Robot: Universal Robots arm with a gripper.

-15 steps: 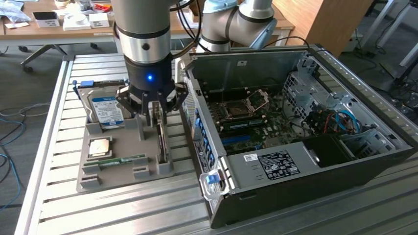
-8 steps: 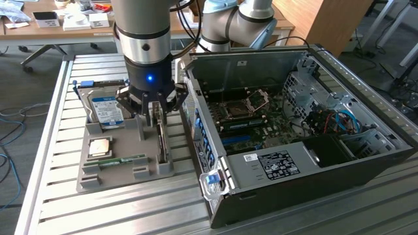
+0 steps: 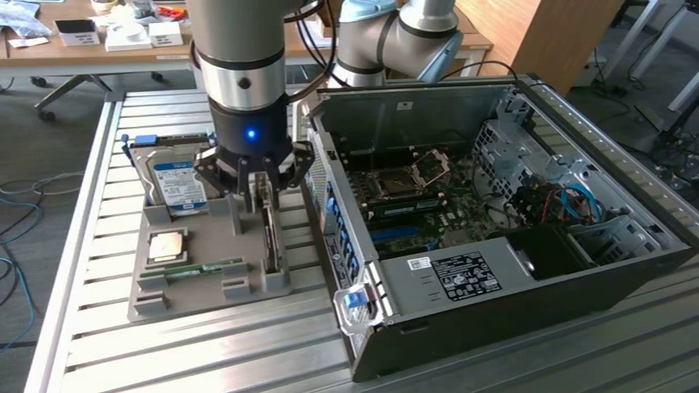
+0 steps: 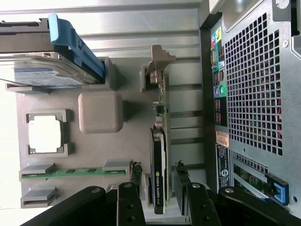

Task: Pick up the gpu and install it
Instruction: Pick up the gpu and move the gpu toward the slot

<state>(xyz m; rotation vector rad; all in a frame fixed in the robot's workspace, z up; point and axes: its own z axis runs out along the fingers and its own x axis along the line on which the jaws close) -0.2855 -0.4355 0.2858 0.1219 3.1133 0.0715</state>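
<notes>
The gpu [image 3: 270, 237] is a thin dark card standing on edge in a slot of the grey holder [image 3: 218, 295], on the side nearest the computer case. In the wrist view the gpu [image 4: 159, 155] shows its black face and a green logo. My gripper [image 3: 264, 190] hangs straight above the card. In the wrist view my gripper [image 4: 158, 167] is open, with one finger on each side of the card. A narrow gap shows between each finger and the card.
The holder also carries a hard drive [image 3: 180, 184] with a blue-white label, a square processor [image 3: 166, 244] and a green RAM stick [image 3: 208, 268]. The open computer case [image 3: 611, 270] lies close beside the holder, motherboard exposed. Both rest on a slatted metal table [image 3: 196, 352].
</notes>
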